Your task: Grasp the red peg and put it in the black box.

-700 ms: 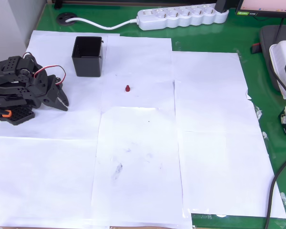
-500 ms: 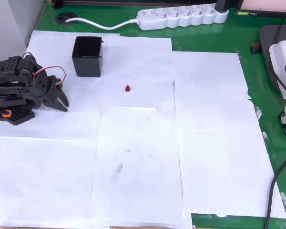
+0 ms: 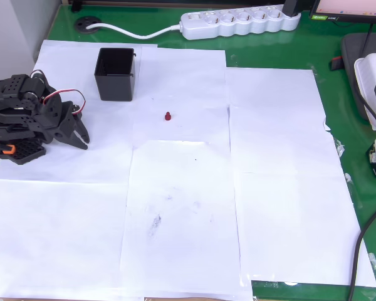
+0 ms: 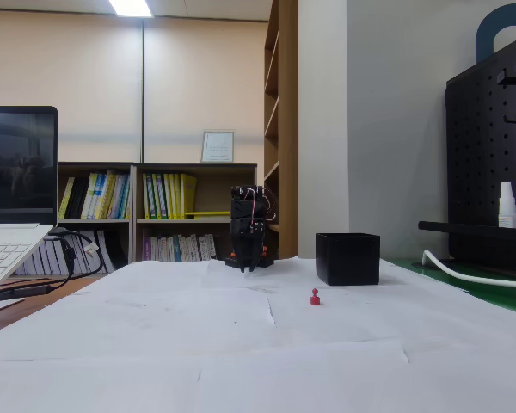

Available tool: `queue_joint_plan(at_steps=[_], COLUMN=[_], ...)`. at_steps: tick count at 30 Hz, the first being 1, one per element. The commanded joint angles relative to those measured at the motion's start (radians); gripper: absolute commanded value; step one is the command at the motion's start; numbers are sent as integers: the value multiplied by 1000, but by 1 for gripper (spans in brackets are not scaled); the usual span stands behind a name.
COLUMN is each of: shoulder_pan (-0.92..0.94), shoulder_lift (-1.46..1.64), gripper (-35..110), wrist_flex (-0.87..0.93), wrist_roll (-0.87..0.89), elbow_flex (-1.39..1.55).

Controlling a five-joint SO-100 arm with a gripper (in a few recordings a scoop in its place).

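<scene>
The counter (image 3: 338, 94) is green and is covered over most of its area by white paper sheets (image 3: 182, 207) laid edge to edge.

Arm: the black SO-100 arm (image 3: 19, 116) sits at the left edge of the overhead view, folded low over its base. The gripper (image 3: 81, 133) points toward the right of the frame, and its fingers (image 3: 79, 143) are slightly parted and hold nothing. In the fixed view the arm (image 4: 248, 225) appears at centre frame, seen end-on, with the gripper (image 4: 248, 258) hanging down toward the paper.

Red peg: in the overhead view the red peg (image 3: 167, 116) stands on the paper in the upper-middle area of the frame, well apart from the gripper and to its right. In the fixed view the red peg (image 4: 315, 297) stands upright, right of centre, in front of the box.

Black box: the black box (image 3: 115, 74) stands at upper left in the overhead view, open top upward, above and to the right of the gripper and to the upper left of the peg. In the fixed view the black box (image 4: 348, 258) is right of the arm.

Other items: a white power strip (image 3: 241, 21) with its cable lies along the top edge of the overhead view. An open laptop (image 4: 13, 202) occupies the left edge of the fixed view, with bookshelves (image 4: 155, 211) behind.
</scene>
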Motion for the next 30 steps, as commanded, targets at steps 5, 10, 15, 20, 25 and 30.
queue_joint_plan(at_steps=[5, 10, 15, 20, 25, 30], shoulder_pan=[-46, -130, -215, -247, -250, -295], shoulder_lift=[-12, -12, -12, 0, 247, 584], gripper=[0, 0, 0, 0, 0, 0], wrist_flex=[-123, -380, -623, -627, -669, -874], wrist_roll=[-46, -89, -71, -72, -87, -31], elbow_flex=[25, 38, 83, 183, 284, 368])
